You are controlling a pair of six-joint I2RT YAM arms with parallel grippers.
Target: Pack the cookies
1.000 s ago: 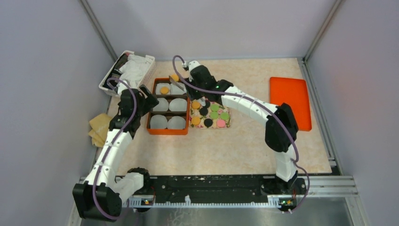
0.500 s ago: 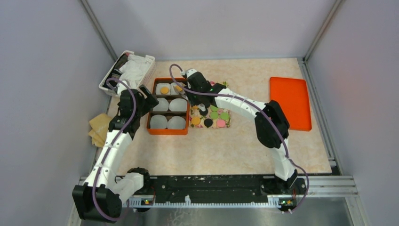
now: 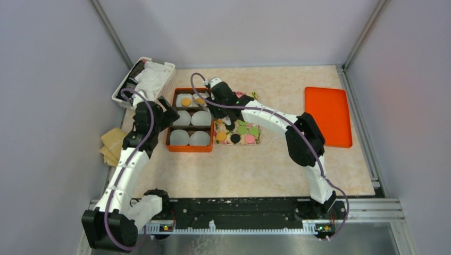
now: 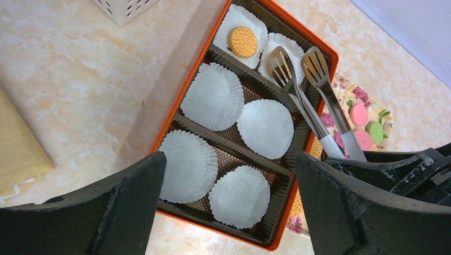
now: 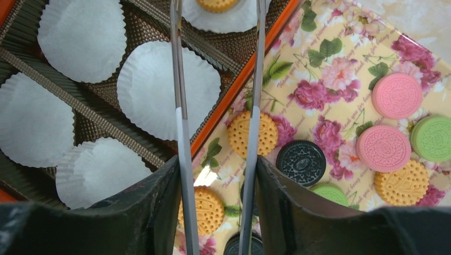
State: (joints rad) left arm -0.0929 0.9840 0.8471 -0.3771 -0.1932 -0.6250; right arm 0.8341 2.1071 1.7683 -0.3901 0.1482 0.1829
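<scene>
The orange box (image 3: 168,142) holds several white paper cups (image 4: 215,95). One orange cookie (image 4: 242,41) lies in its back left cup. Another orange cookie (image 5: 215,3) lies in the back right cup, between the tips of metal tongs (image 5: 181,111). My right gripper (image 5: 218,162) is shut on the tongs' two arms, above the seam between the box and the floral tray (image 5: 324,58). On that tray lie orange, black (image 5: 301,162), pink (image 5: 396,95) and green (image 5: 432,138) cookies. My left gripper (image 4: 228,156) hangs open over the box's left edge, holding nothing.
A white basket (image 3: 146,79) with cloth stands at the back left. An orange lid (image 3: 327,114) lies at the right. Yellow paper (image 3: 111,143) lies left of the left arm. Walls close in on three sides.
The right arm lowered the tongs to the back right cup, with an orange cookie. The tongs' arms have spread a little. The left arm stayed still.
</scene>
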